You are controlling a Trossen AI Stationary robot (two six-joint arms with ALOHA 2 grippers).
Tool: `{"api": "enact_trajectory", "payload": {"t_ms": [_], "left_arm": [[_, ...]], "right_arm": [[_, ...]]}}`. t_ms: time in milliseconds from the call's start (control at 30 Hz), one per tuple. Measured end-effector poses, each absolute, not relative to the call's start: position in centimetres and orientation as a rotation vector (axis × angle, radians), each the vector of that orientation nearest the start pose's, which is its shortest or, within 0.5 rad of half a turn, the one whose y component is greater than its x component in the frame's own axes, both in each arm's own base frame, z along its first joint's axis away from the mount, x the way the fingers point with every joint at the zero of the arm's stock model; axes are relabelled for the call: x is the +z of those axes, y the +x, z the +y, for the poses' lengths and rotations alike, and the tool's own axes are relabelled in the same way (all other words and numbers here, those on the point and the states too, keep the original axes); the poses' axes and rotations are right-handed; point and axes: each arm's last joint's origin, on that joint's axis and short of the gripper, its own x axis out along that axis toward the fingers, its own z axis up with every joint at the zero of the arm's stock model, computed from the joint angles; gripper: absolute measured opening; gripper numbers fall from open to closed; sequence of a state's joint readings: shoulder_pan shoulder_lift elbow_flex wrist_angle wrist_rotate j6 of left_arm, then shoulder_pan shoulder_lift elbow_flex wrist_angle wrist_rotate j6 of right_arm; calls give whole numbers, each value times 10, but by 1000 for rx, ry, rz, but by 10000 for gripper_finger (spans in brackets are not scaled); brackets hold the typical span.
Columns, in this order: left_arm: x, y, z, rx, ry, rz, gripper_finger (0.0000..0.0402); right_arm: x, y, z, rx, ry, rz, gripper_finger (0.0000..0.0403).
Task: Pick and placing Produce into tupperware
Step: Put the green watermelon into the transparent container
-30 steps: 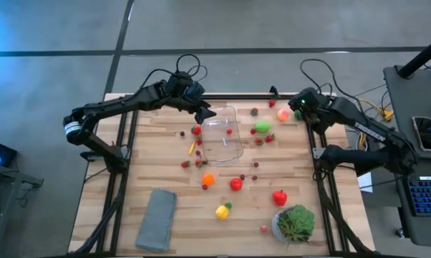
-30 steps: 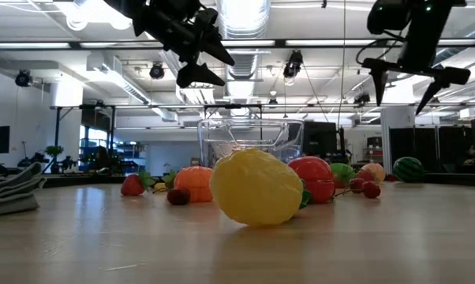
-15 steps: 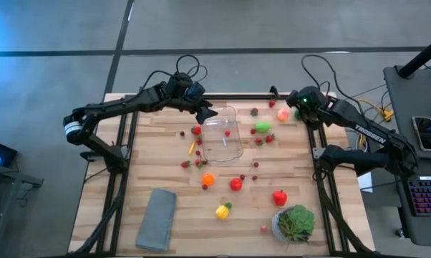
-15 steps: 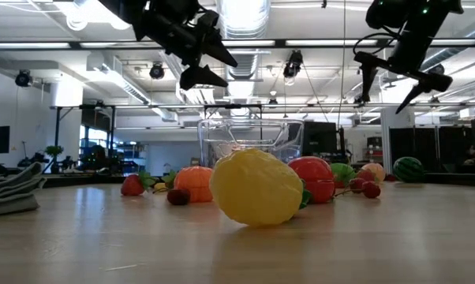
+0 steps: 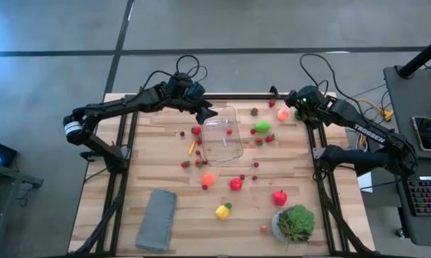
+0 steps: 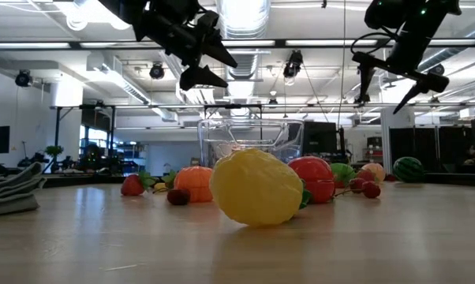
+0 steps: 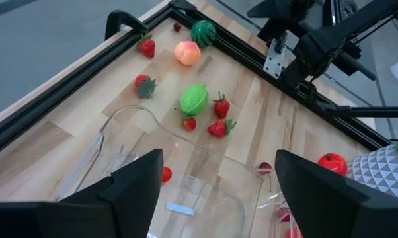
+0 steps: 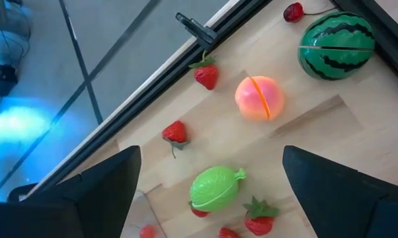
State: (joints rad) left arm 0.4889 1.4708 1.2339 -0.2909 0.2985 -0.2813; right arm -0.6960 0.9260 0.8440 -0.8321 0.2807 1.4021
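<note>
The clear tupperware (image 5: 223, 135) stands open on the wooden table, with one small red berry (image 7: 166, 174) seen through its wall. Produce lies loose around it: a green fruit (image 5: 262, 127), a peach (image 8: 258, 97), a watermelon (image 8: 336, 43), strawberries (image 7: 220, 106), a tomato (image 5: 235, 184), an orange (image 5: 208, 179) and a yellow piece (image 6: 257, 188). My left gripper (image 5: 205, 111) hangs open above the tupperware's far left corner (image 7: 129, 116). Open too, my right gripper (image 5: 296, 106) hangs above the far right corner of the table, over the peach and watermelon.
A grey folded cloth (image 5: 156, 218) lies near the front left. A green plant in a white pot (image 5: 294, 223) stands at the front right, beside a red pepper (image 5: 279, 198). Black frame rails (image 7: 67, 86) run along the table's edges.
My right gripper has tipped and rolled a little at the wrist while shifting slightly and staying open. Its fingers now hang more slanted in the low view. Nothing on the table has moved.
</note>
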Motion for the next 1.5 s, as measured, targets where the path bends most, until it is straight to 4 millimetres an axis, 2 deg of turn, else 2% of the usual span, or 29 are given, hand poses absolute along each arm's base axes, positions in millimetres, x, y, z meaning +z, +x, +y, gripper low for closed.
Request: {"api": "enact_trajectory", "payload": {"t_ms": [167,267,433,567,733,900,1000,1067,1233,1500], "left_arm": [[319,294,147,255,-478,461,277],[319,294,147,255,-478,462,277],[319,294,147,255,-478,462,277],[319,294,147,255,-478,463,277],[319,294,147,254,-478,462,277],[319,294,147,254,-478,462,277],[319,294,147,254,-475,458,277],[320,295,147,251,-465,448,277],[320,295,147,251,-464,447,277],[320,295,147,252,-465,446,277]], "right_arm": [[279,125,-114,-1413,1379,146,361],[278,126,-114,-1359,1345,222,361],[275,135,-114,-1129,1247,469,361],[289,152,-115,-952,1081,607,361],[313,165,-131,-1040,828,854,361],[325,189,-154,-1052,631,1229,361],[317,199,-173,-1045,529,1512,361],[307,206,-186,-998,480,1613,361],[277,208,-209,-867,544,1742,361],[246,189,-243,-881,629,1864,361]]}}
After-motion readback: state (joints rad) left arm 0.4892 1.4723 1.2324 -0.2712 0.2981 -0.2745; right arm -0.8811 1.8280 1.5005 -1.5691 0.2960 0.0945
